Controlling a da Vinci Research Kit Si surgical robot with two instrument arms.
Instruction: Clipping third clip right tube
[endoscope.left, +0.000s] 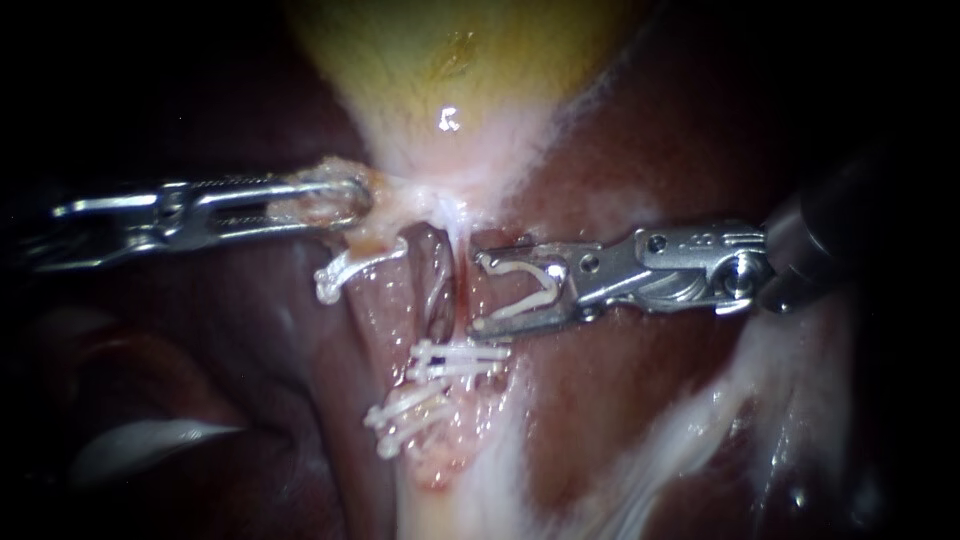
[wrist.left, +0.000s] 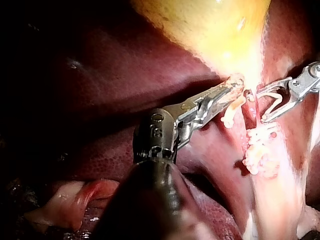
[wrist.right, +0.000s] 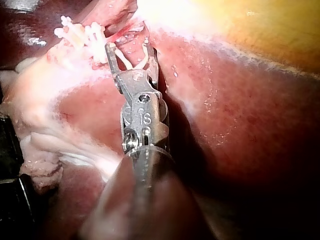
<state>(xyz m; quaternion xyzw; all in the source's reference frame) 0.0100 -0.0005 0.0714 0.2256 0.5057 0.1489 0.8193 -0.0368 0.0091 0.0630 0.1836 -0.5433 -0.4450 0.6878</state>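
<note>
My right instrument (endoscope.left: 487, 291) comes in from the right. Its jaws stand apart and carry a white clip (endoscope.left: 535, 290), whose open mouth faces the right tube (endoscope.left: 440, 285). The jaw tips lie just beside that tube, which is not between them. Two white clips (endoscope.left: 460, 358) cross the tissue lower down, with two more below them. One clip (endoscope.left: 350, 268) sits on the left tube (endoscope.left: 385, 300). My left instrument (endoscope.left: 345, 200) is shut on pale tissue at the gallbladder's neck (endoscope.left: 420, 185), holding it to the left. The right wrist view shows the right instrument (wrist.right: 131, 52) with the clip beside the earlier clips (wrist.right: 80, 32).
The yellow gallbladder (endoscope.left: 450, 60) fills the upper middle, with dark red liver (endoscope.left: 650, 400) on both sides. Pale white tissue strands (endoscope.left: 720, 400) run along the lower right. In the left wrist view, my right instrument (wrist.left: 272, 102) lies beyond the left instrument's jaws (wrist.left: 235, 85).
</note>
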